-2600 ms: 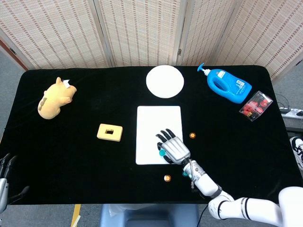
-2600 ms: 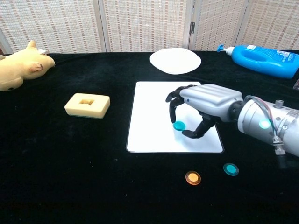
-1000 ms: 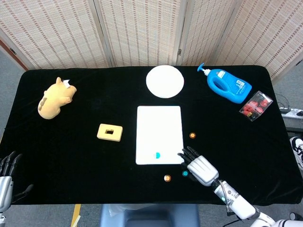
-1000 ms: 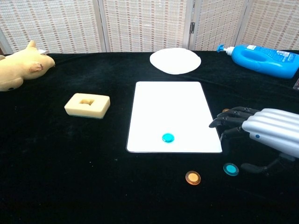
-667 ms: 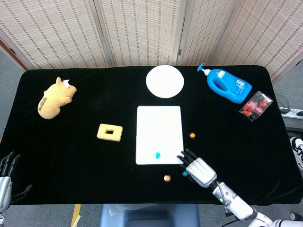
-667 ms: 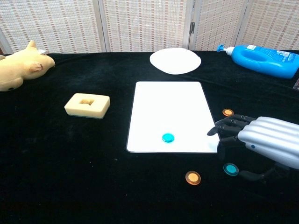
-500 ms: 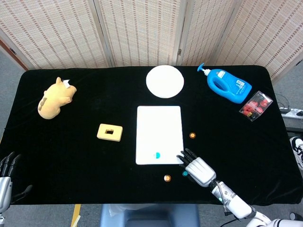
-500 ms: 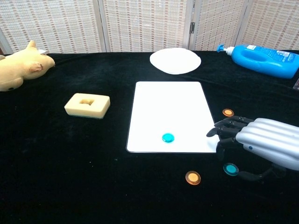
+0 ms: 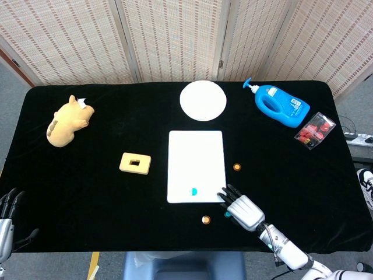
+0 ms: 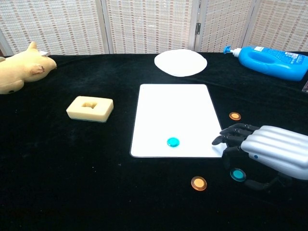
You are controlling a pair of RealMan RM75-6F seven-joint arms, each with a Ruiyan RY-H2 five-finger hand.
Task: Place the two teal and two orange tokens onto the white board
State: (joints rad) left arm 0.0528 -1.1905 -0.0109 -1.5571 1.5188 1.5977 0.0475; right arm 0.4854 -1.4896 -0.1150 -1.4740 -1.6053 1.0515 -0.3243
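While one teal token [image 10: 173, 142] now lies released on the white board [image 10: 173, 110], well to the left of the right hand [image 10: 269, 155], that hand has withdrawn off the board's near right corner and dropped toward the second teal token [image 10: 237, 174]. A few seconds ago the hand stood over the board with that first token under its fingers; since then it has let go, pulled back and eased slightly forward and down.

The hand holds nothing: its fingers [image 10: 231, 134] are extended and spread over the board's corner, its thumb hangs lower, and the second teal token sits on the black tablecloth [image 10: 72, 163] directly beneath the palm, between fingers and thumb, not yet gripped.

One orange token [image 10: 198, 183] lies just left of the hand, nearer the table edge; the other orange token [image 10: 235, 116] lies just beyond the fingertips.

The left hand [image 9: 7, 219] hangs above table height off the near left corner, fingers apart, empty.

Assessment: one of four placed; pickup of the second teal token appears to be the step in hand.
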